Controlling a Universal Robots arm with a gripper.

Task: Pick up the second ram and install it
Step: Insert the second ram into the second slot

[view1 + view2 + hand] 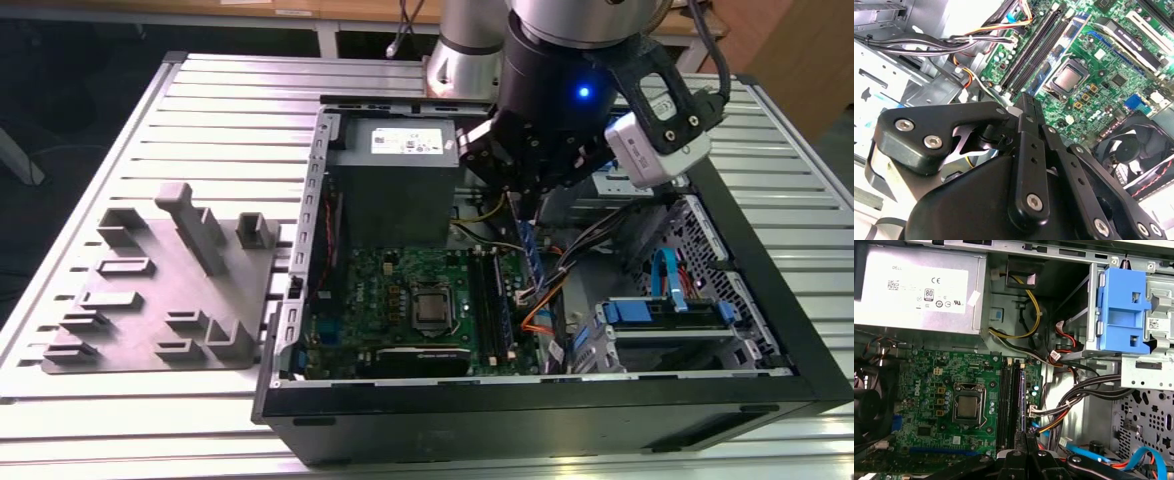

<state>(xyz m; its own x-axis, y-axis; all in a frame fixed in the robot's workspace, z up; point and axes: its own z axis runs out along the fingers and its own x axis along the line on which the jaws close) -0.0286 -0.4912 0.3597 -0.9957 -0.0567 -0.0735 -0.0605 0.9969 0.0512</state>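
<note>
The pincer (527, 205) is gripping the second ram (535, 255) by its upper edge, with its fingers clenched on the thin board. It is hanging inside the open computer case (787, 330), which is sitting on the tabletop (200, 100).

In the first wrist view the second ram (1022, 400) is showing edge-on as a narrow blue strip running out from the pincer (1024, 455). Its long axis is lying parallel to the long black slots (1008, 400) on the motherboard (934, 385). It is hovering above the slots and not yet seated. It is sitting just to their outer side, the side facing the cable bundle (1079, 395) rather than the processor socket (967, 407).

Which slot it is lining up over is hard to judge, since they are lying so close together. Seating looks to be a matter of height and a slight sideways match, not of turning.
</note>
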